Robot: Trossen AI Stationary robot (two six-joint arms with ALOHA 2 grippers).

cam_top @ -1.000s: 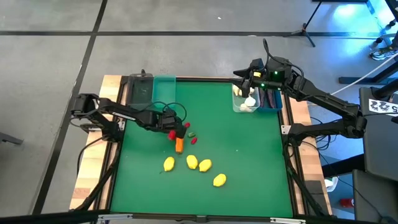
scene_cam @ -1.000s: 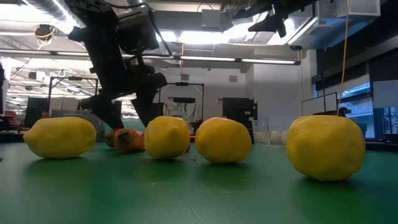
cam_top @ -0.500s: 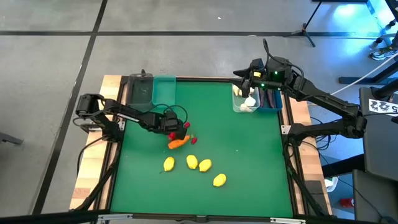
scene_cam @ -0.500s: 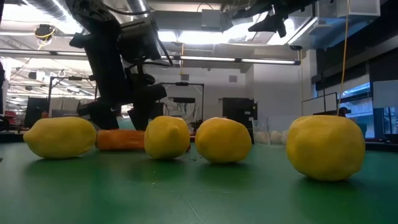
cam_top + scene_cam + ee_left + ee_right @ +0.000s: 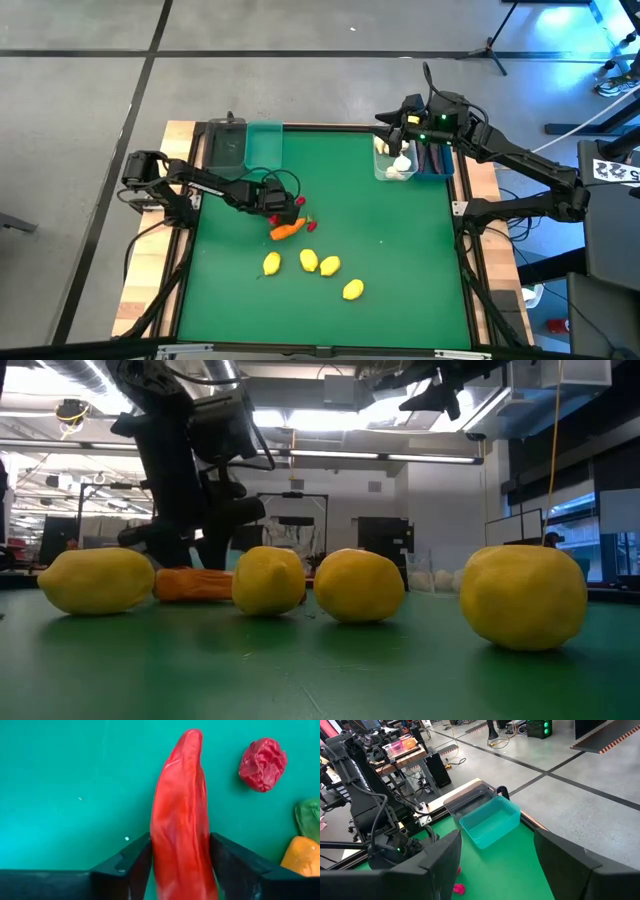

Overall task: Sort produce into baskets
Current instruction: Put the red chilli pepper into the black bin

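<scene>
Since a second ago our left gripper [image 5: 180, 865] has lowered while the carrot [image 5: 287, 231] swung round to lie slantwise, and its jaws have closed on the glossy, tapered red pepper [image 5: 181, 815] lying on the green mat. We hold our right gripper [image 5: 395, 128], fingers parted, empty over the clear bin [image 5: 383, 172] with garlic bulbs [image 5: 402, 165]. Four lemons [image 5: 308, 261], carrot and berries [image 5: 262, 764] remain unsorted, we judge.
</scene>
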